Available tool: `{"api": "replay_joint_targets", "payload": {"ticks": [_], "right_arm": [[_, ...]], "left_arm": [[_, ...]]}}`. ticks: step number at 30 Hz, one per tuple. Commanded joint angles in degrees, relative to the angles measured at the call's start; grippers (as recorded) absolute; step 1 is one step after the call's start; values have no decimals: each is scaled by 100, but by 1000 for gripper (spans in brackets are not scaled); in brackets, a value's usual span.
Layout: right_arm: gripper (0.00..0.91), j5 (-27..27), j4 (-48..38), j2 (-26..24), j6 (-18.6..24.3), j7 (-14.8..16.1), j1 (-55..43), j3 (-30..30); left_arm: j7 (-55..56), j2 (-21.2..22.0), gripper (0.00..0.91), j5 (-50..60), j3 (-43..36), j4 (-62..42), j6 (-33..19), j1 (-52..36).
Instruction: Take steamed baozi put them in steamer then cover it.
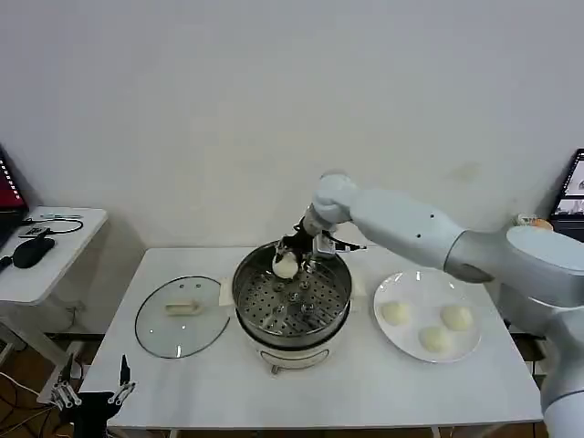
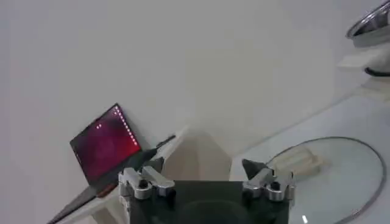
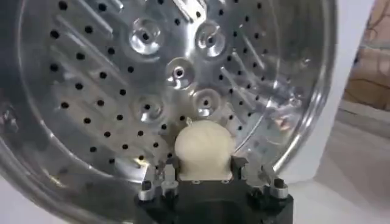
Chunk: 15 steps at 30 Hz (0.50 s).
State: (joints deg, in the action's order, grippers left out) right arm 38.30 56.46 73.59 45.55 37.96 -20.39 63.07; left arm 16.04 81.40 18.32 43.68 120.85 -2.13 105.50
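Lab-like test room, bare white wall (image 1: pixel 228 109), white tables (image 1: pixel 182 383), side-desk laptop (image 2: pixel 106 149) (screen lit)

The steamer (image 1: pixel 292 301) is shiny silver steel on a white base, its tray dotted with rows of dark holes. Cream-white baozi (image 1: pixel 395 313) sit on a plain white plate (image 1: pixel 470 351) (white on white). The cover (image 1: pixel 182 317) is clear glass, cream-handled. The right tool (image 3: pixel 204 173) is black. The surface (image 1: pixel 365 383) is white.

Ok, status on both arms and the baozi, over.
Right gripper shut on one baozi, held over the steamer tray. Left gripper open, parked high off the table's left corner. Three baozi on the plate; cover off, nothing blocking.
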Motion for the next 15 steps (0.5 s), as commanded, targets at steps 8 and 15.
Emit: {"api": "replay_joint_targets", "payload": {"ticks": [8,15], "right_arm": [[907,453,-181,144,180,-98,86,-82],[907,237,-39,97,144,-78,-46,-54]], "left_arm": [[0,-10,907,3,3,41,4,16],[0,-5,907,3,5,61,9,26]]}}
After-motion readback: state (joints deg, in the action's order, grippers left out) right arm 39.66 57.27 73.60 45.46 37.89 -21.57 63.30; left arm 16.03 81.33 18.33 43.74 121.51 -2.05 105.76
